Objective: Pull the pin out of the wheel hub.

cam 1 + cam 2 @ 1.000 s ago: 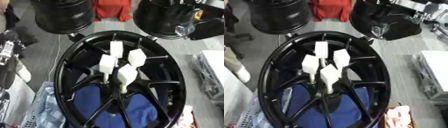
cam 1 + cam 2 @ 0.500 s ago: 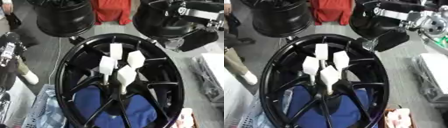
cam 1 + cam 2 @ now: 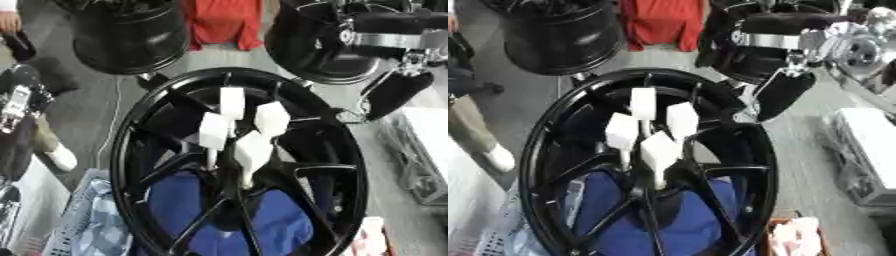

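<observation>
Far left: another black rim (image 3: 131,37) standing at the far side, clear of the work. Centre: large black wheel hub (image 3: 346,165), spokes meeting at the middle over a blue cloth (image 3: 201,215). Four white pins (image 3: 234,142) upright around that middle, white blocky heads close together, thin stems running down toward the hub. Right: right hand (image 3: 780,95) in from the far right, just past the hub's far-right rim, holding nothing and apart from the pins; fingers seemingly straight and slanting in toward the hub, though dark against dark. Left hand partly in view at the left edge.

Likely troubles from here: heads so tightly grouped that reaching for one could knock or catch its neighbour; closing on two at once, or on the head's edge only, and slipping off. Pulling at a slant rather than along the stem could jam the pin. Coming in low over the rim risks bumping the hub and shifting it. Cannot tell how deep the stems sit.
</observation>
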### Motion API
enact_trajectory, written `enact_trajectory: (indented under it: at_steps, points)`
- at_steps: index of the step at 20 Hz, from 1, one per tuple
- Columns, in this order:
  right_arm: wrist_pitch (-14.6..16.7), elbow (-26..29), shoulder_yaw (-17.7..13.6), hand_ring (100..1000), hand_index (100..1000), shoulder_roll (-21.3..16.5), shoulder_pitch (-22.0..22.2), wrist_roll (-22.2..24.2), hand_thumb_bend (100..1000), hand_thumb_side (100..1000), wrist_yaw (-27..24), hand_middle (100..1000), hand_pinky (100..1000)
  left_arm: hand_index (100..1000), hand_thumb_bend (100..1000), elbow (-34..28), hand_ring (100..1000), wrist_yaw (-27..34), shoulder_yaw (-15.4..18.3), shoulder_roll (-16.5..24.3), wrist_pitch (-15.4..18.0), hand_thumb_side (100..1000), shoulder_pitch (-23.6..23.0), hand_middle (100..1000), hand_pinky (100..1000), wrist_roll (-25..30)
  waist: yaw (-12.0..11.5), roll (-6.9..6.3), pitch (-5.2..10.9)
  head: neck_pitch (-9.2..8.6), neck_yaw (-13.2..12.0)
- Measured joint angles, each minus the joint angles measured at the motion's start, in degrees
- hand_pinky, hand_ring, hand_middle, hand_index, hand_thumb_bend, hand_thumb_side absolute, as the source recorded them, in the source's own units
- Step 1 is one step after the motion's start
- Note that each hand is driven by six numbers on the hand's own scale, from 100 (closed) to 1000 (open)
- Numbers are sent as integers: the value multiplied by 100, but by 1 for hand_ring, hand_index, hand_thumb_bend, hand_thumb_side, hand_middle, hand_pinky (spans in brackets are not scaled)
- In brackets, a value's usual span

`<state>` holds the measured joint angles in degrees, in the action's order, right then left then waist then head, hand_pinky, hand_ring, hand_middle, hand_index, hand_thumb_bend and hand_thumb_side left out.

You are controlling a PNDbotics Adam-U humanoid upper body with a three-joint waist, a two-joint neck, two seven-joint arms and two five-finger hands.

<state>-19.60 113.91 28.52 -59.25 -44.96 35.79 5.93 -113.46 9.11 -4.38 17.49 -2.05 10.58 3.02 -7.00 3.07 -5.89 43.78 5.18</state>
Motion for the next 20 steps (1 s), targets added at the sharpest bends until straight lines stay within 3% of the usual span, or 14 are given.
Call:
enact_trajectory:
  at_steps: [5, 9, 20]
  points:
    - [-98, 0, -64, 802, 846, -1, -144, 178, 372, 100, -55, 790, 831, 782, 100, 0, 684, 0, 0, 22, -12, 707, 0, 642, 851, 10, 11, 33, -47, 0, 16]
    - [-219, 0, -55, 806, 845, 18, -247, 112, 406, 100, 95, 789, 835, 782, 100, 0, 683, -1, 0, 22, -18, 712, 3, 642, 851, 16, -3, 60, -124, 0, 87]
    - [-560, 1, 407, 803, 839, 307, -374, -154, 434, 100, 185, 821, 817, 782, 100, 0, 683, -43, -3, 26, -21, 726, 66, 641, 852, 18, -89, 139, -446, 1, 182]
